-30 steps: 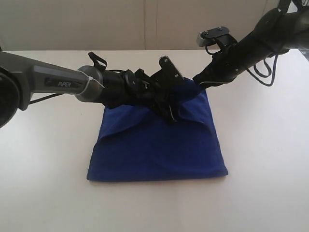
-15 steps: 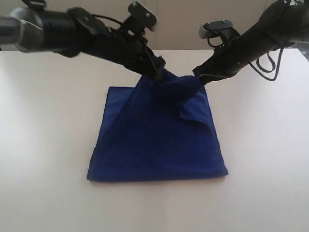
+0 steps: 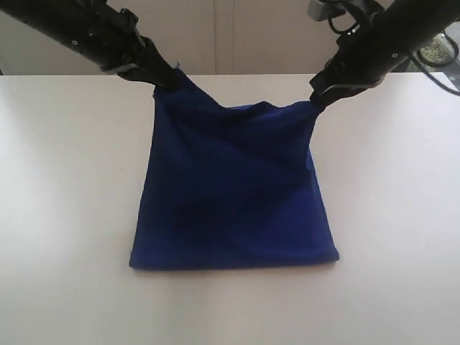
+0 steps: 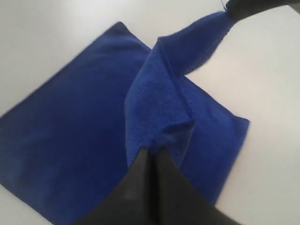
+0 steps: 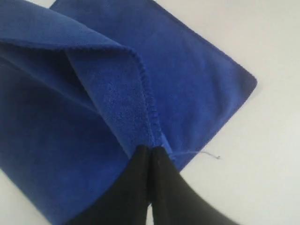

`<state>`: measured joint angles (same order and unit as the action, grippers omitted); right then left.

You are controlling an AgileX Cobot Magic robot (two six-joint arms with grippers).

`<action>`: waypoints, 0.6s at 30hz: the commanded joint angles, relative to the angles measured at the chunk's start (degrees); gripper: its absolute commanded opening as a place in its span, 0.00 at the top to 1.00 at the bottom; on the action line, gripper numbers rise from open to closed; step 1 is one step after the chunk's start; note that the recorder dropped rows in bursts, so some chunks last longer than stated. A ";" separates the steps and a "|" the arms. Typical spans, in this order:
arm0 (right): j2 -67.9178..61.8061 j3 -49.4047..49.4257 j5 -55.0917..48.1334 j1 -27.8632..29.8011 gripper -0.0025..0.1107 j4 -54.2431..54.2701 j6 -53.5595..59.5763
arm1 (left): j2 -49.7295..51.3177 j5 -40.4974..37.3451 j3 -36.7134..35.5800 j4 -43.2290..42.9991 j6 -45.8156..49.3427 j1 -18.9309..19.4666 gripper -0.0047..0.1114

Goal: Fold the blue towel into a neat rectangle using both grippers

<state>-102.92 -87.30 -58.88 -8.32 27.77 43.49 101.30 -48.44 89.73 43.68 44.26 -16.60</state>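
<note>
My left gripper point(image 3: 167, 77) is clamped on the blue towel's point(image 3: 230, 194) far left corner and my right gripper point(image 3: 318, 98) on the far right corner, both held above the white desk point(image 3: 65, 215). The top layer sags between them. The near edge lies flat on the desk.

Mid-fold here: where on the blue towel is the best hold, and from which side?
Likely the blue towel by its two far corners, from above: left hand and right hand pinch there, holding that edge up while the near edge lies flat.
</note>
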 commanded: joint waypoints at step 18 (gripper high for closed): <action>27.63 11.13 -11.08 0.32 0.98 -0.25 -5.31 | -16.73 -20.48 -5.18 0.81 -17.24 0.29 0.96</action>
<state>-78.15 -78.58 -69.70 -8.32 27.42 38.72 86.71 -64.60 86.97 43.60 28.47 -16.51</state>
